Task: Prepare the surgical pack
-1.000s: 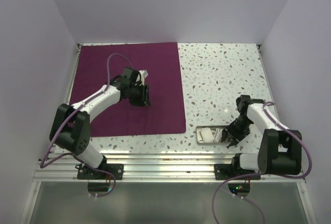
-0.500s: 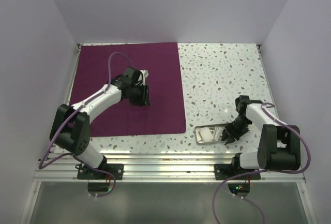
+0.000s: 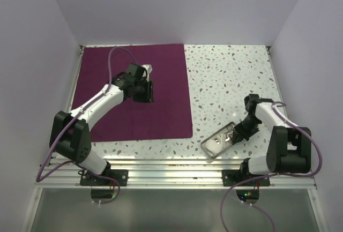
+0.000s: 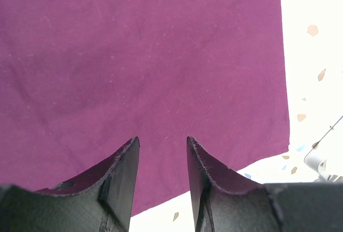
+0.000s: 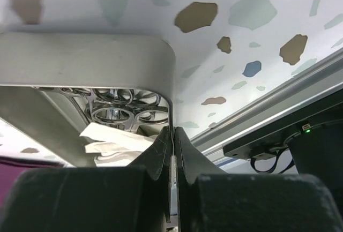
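Note:
The plum-purple cloth [image 3: 166,66] [image 4: 134,55] lies flat on the left half of the table. My left gripper [image 3: 150,92] [image 4: 162,142] hovers over the cloth's middle, open, with nothing between its fingers. The small steel tray [image 3: 214,145] [image 5: 96,55] sits askew near the front edge, right of the cloth. My right gripper [image 3: 235,135] [image 5: 173,131] is shut on the tray's thin rim at its right end. Inside the tray, the right wrist view shows silver instrument ring handles [image 5: 118,111] and white gauze [image 5: 110,141].
The speckled tabletop [image 3: 230,76] extends to the right of the cloth. A metal rail [image 3: 171,165] [image 5: 268,114] runs along the table's front edge, just in front of the tray. White walls enclose the table at the back and sides.
My right gripper has closed onto the tray's rim, and the tray has swung from level to slanted. The left gripper has shifted slightly toward the back over the cloth.

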`<state>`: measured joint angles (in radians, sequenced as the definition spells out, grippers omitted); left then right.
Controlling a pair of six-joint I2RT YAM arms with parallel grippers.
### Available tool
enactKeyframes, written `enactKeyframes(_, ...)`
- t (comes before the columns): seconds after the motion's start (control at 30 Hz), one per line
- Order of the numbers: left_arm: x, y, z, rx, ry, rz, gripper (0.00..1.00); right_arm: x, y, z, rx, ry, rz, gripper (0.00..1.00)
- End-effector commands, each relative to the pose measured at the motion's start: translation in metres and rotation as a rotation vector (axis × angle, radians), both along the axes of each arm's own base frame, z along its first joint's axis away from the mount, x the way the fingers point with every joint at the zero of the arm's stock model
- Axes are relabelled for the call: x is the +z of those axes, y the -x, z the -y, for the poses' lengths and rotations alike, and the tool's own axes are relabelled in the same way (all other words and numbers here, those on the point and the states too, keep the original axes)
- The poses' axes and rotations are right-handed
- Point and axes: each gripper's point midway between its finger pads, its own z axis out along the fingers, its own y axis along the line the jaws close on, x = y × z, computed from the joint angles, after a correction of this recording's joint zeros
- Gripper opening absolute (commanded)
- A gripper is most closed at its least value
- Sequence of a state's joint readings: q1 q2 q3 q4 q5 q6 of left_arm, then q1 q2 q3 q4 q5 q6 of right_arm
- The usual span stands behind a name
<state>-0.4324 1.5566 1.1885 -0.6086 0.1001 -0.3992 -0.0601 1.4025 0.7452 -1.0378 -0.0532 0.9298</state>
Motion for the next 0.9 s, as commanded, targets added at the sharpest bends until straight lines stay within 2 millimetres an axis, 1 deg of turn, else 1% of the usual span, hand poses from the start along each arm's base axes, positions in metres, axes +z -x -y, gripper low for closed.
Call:
enactKeyframes(0.0,0.027,-0.010,-0.004,-0.001,-0.004,0.071,0.44,0.025,-0.017,0.001,0.006,0.000,0.054,0.00)
enactKeyframes(0.03,0.029,-0.010,-0.006,0.004,-0.005,0.073,0.44,0.033,-0.025,-0.003,0.005,-0.015,0.084,0.00)
enactKeyframes(0.1,0.030,-0.012,-0.012,0.022,-0.019,0.080,0.45,0.042,-0.035,-0.006,0.008,-0.012,0.110,0.00)
enactKeyframes(0.13,0.030,-0.014,-0.019,0.046,-0.026,0.075,0.45,0.052,-0.048,-0.009,0.004,-0.012,0.144,0.00)
enactKeyframes(0.17,0.033,-0.016,-0.024,0.061,-0.027,0.080,0.45,0.056,-0.052,-0.013,0.013,-0.014,0.142,0.00)
enactKeyframes(0.2,0.034,-0.018,-0.030,0.083,-0.030,0.082,0.45,0.056,-0.058,-0.022,0.037,-0.022,0.132,0.00)
enactKeyframes(0.23,0.034,-0.022,-0.041,0.128,-0.023,0.077,0.45,0.066,-0.074,-0.029,0.031,-0.027,0.167,0.00)
enactKeyframes(0.27,0.037,-0.023,-0.047,0.148,-0.013,0.081,0.45,0.070,-0.081,-0.041,0.063,-0.033,0.182,0.00)
enactKeyframes(0.3,0.038,-0.024,-0.052,0.163,0.006,0.079,0.44,0.076,-0.100,-0.049,0.068,-0.035,0.208,0.00)
enactKeyframes(0.33,0.041,-0.028,-0.064,0.204,0.015,0.086,0.44,0.079,-0.110,-0.057,0.059,-0.040,0.220,0.00)
enactKeyframes(0.37,0.045,-0.029,-0.068,0.217,0.022,0.096,0.44,0.082,-0.119,-0.073,0.092,-0.048,0.241,0.00)
enactKeyframes(0.4,0.047,-0.030,-0.074,0.236,0.013,0.106,0.44,0.093,-0.137,-0.085,0.101,-0.061,0.281,0.00)
enactKeyframes(0.43,0.047,-0.032,-0.083,0.261,0.003,0.107,0.44,0.085,-0.146,-0.096,0.092,-0.065,0.253,0.00)
enactKeyframes(0.47,0.050,-0.033,-0.087,0.273,-0.004,0.116,0.44,0.084,-0.152,-0.115,0.122,-0.079,0.255,0.00)
enactKeyframes(0.5,0.051,-0.034,-0.094,0.297,-0.024,0.123,0.45,0.083,-0.160,-0.127,0.127,-0.087,0.258,0.00)
enactKeyframes(0.53,0.051,-0.033,-0.097,0.317,-0.026,0.113,0.45,0.082,-0.178,-0.144,0.112,-0.104,0.265,0.00)
enactKeyframes(0.57,0.051,-0.033,-0.104,0.349,-0.051,0.115,0.45,0.081,-0.183,-0.163,0.139,-0.117,0.274,0.00)
enactKeyframes(0.6,0.050,-0.033,-0.109,0.372,-0.068,0.116,0.45,0.080,-0.189,-0.175,0.147,-0.121,0.279,0.00)
enactKeyframes(0.63,0.044,-0.029,-0.116,0.415,-0.090,0.093,0.45,0.070,-0.209,-0.222,0.170,-0.144,0.278,0.00)
enactKeyframes(0.67,0.044,-0.029,-0.117,0.417,-0.091,0.091,0.45,0.083,-0.219,-0.227,0.170,-0.161,0.319,0.00)
enactKeyframes(0.7,0.042,-0.028,-0.118,0.430,-0.093,0.088,0.44,0.082,-0.223,-0.239,0.164,-0.168,0.320,0.00)
enactKeyframes(0.73,0.039,-0.025,-0.121,0.441,-0.101,0.079,0.44,0.064,-0.219,-0.257,0.191,-0.157,0.286,0.00)
enactKeyframes(0.77,0.037,-0.025,-0.124,0.453,-0.105,0.075,0.44,0.075,-0.230,-0.273,0.197,-0.178,0.328,0.00)
enactKeyframes(0.8,0.036,-0.024,-0.126,0.463,-0.109,0.072,0.44,0.073,-0.231,-0.283,0.194,-0.184,0.328,0.00)
enactKeyframes(0.83,0.033,-0.021,-0.130,0.477,-0.121,0.067,0.44,0.057,-0.225,-0.299,0.216,-0.173,0.298,0.00)
enactKeyframes(0.87,0.032,-0.021,-0.132,0.489,-0.121,0.063,0.44,0.064,-0.231,-0.313,0.204,-0.194,0.323,0.00)
